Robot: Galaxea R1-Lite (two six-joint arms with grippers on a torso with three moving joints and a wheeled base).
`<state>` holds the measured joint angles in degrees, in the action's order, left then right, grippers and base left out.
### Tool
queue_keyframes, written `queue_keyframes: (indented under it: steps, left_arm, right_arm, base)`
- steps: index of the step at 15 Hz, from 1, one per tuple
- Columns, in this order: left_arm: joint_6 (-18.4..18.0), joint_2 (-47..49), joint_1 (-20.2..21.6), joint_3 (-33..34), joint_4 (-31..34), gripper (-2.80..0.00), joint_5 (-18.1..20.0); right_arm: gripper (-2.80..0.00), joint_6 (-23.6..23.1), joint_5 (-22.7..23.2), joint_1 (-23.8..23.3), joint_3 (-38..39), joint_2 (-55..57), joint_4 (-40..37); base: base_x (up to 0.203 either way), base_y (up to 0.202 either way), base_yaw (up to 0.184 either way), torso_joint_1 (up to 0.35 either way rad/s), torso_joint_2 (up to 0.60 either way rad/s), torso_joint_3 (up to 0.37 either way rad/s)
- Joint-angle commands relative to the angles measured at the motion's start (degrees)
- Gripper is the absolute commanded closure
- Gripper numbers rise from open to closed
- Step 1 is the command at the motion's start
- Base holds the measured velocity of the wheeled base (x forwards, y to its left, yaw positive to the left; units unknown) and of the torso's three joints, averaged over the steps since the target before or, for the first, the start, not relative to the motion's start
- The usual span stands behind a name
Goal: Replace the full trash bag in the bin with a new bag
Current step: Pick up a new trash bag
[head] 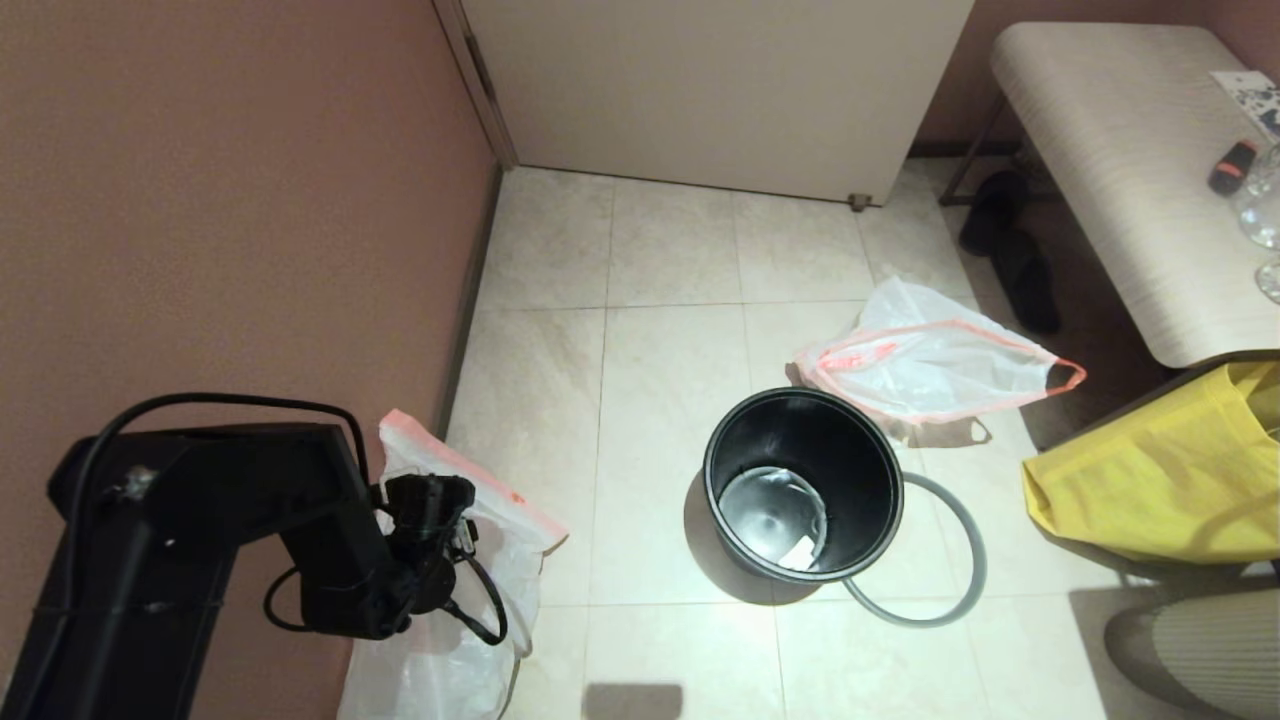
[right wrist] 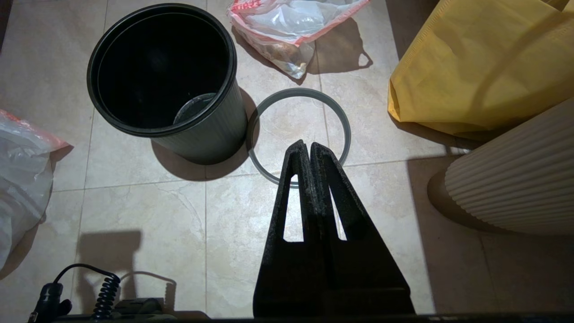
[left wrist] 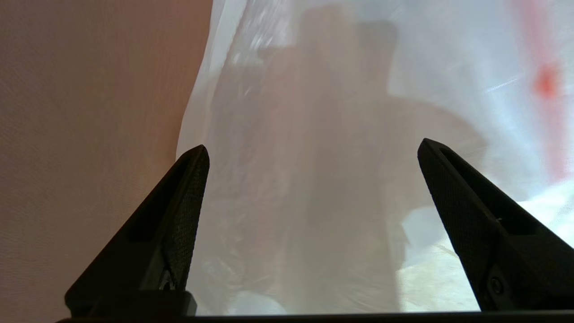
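Note:
The black bin (head: 800, 480) stands unlined on the tiled floor, its shiny base showing inside. Its grey hoop rim (head: 940, 560) lies flat on the floor against its right side. The new bag (head: 470, 560) lies limp against the left wall, pink-red hem on top. My left gripper (left wrist: 314, 148) is open right in front of its plastic (left wrist: 341, 112), where the gripper's dark shadow falls. The full trash bag (head: 930, 360) stands behind the bin, to its right. My right gripper (right wrist: 309, 144) is shut and empty above the hoop (right wrist: 298, 134), near the bin (right wrist: 161, 72).
A big yellow bag (head: 1150, 480) sits at the right, beside a ribbed beige base (right wrist: 515, 179). A pale bench (head: 1120, 170) with small items stands at the back right, dark shoes (head: 1010, 250) under it. A white door (head: 720, 90) closes the back.

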<state>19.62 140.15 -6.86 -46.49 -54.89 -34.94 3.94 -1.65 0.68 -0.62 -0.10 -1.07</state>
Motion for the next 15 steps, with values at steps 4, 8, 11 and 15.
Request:
queue_keyframes:
  steps: [4,8,11,15]
  left_arm:
    - [0.9,4.6,1.2,-0.4,-1.9,-2.8,0.7]
    - [0.8,3.9,0.3,0.0,0.5,0.0,4.7]
    - [0.9,3.8,0.3,-0.2,0.9,0.0,5.0]
    - [0.9,3.5,0.3,1.1,1.4,0.0,4.9]
  right_arm:
    - [0.0,0.0,0.0,0.0,0.0,0.1,0.0]
    - [0.0,0.1,0.0,0.0,0.0,0.1,0.0]
    - [0.0,0.0,0.0,0.0,0.0,0.1,0.0]
    - [0.0,0.1,0.0,0.0,0.0,0.1,0.0]
  base:
    - [0.0,0.0,0.0,0.0,0.0,0.0]
    - [0.0,0.0,0.0,0.0,0.0,0.0]
    - [0.0,0.0,0.0,0.0,0.0,0.0]
    - [0.0,0.0,0.0,0.0,0.0,0.0]
